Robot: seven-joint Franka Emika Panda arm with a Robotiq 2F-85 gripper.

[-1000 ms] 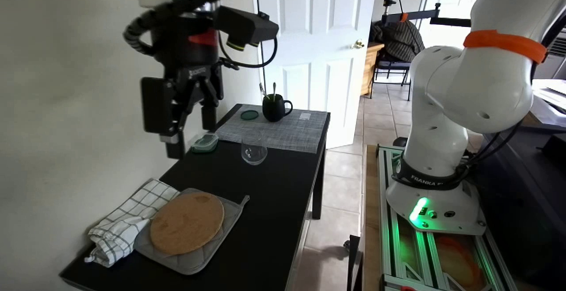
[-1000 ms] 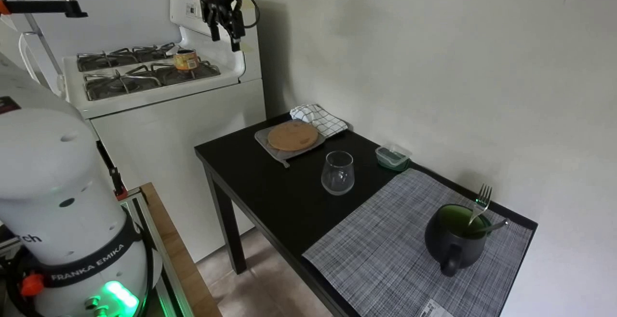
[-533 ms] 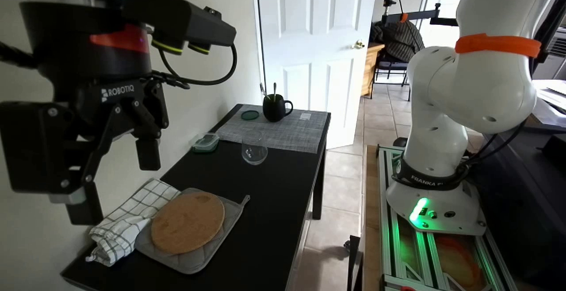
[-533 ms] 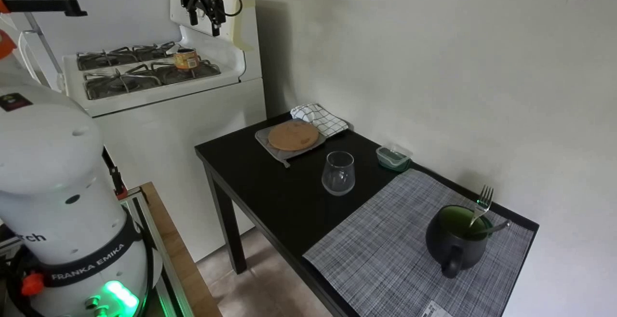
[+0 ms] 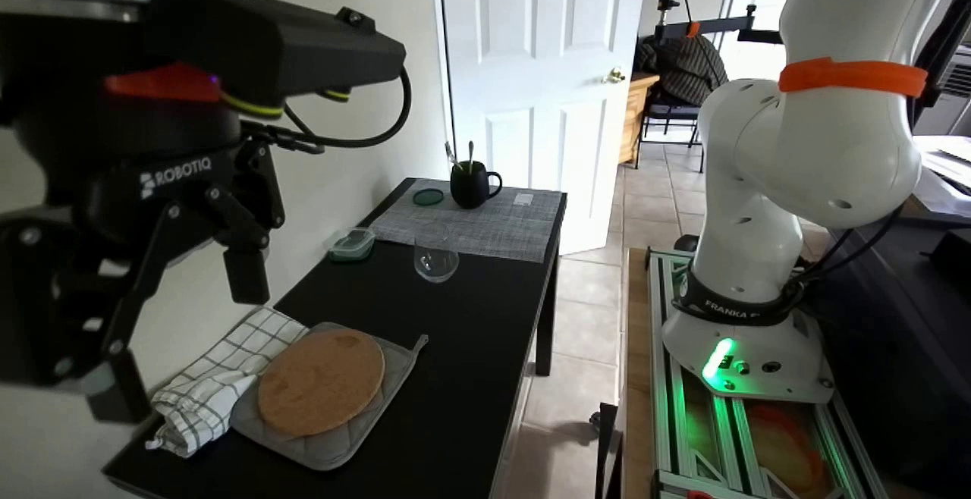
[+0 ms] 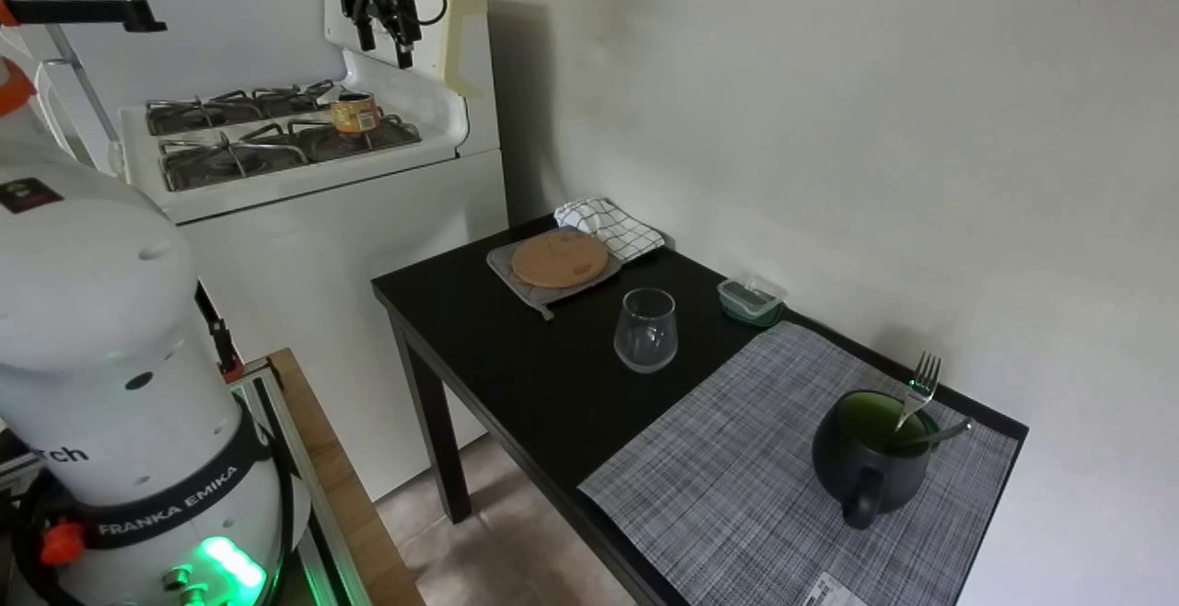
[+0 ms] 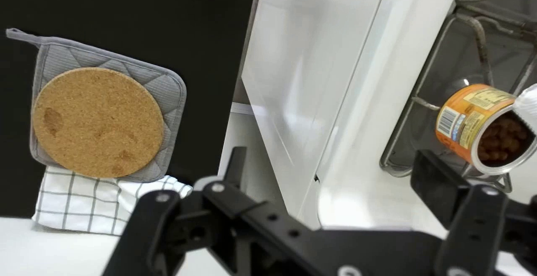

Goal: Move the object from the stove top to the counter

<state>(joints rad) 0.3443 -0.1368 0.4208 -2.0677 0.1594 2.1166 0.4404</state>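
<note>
The object is an open orange can (image 6: 357, 114) with a barcode label and its lid bent up. It stands on a back burner grate of the white stove top (image 6: 322, 173). In the wrist view the can (image 7: 467, 112) is at the right, with brown contents visible, beyond the right finger (image 7: 438, 188). My gripper (image 7: 331, 154) is open and empty. In an exterior view the gripper (image 6: 385, 52) hangs above the can and to its right in the picture, apart from it. The black counter (image 6: 516, 367) stands beside the stove. The can is out of view in an exterior view showing the gripper (image 5: 184, 355) close up.
On the counter lie a round cork board (image 6: 560, 259) on a grey pot holder, a checkered cloth (image 6: 612, 227), a clear glass (image 6: 646, 334), a small green container (image 6: 751, 300), and a dark mug (image 6: 866, 459) with cutlery on a grey mat (image 6: 700, 468). The stove's back panel (image 6: 428, 49) rises behind.
The open gripper has moved away from over the counter toward the stove and the can. Over the last half second it moved clearly. The can has stayed in place.
</note>
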